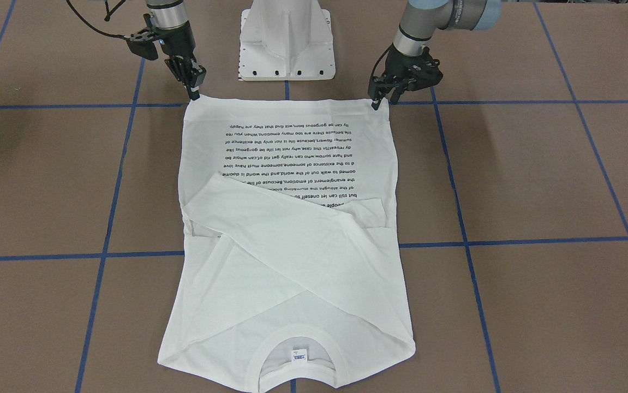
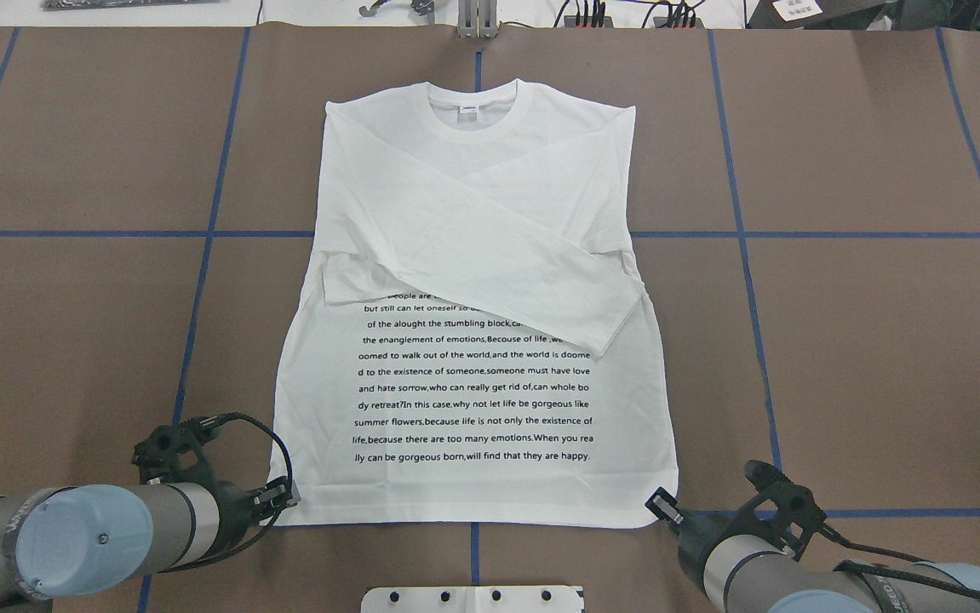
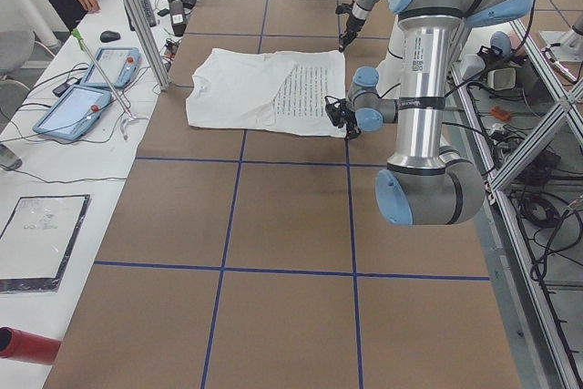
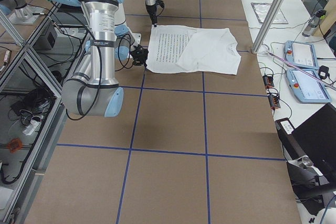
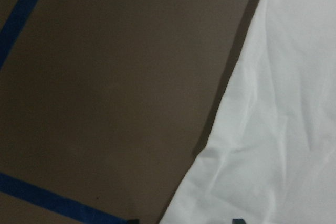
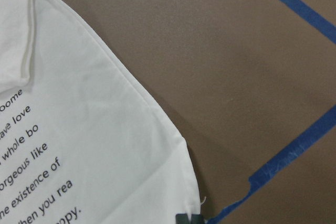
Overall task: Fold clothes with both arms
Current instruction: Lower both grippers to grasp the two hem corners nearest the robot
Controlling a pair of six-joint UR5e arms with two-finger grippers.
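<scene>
Brown tabletop [image 2: 881,340] gridded with blue tape [image 2: 796,234], white side bench [image 3: 55,161] holding tablets [image 3: 77,108], aluminium post [image 4: 272,11].

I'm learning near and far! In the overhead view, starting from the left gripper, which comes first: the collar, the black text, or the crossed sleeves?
1. Black text, on the shirt's near half, closest to the left gripper.
2. Crossed sleeves, in the middle.
3. Collar, at the far end.

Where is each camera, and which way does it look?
Front: across the table, facing the robot; left pincer, right pincer.
Overhead: behind the robot, looking forward; left arm, right arm.
Left side: table's left end; left arm near.
Right side: table's right end; right arm near.
Left wrist: down on shirt edge.
Right wrist: down on its print.
Front and overhead share the collar.
</scene>
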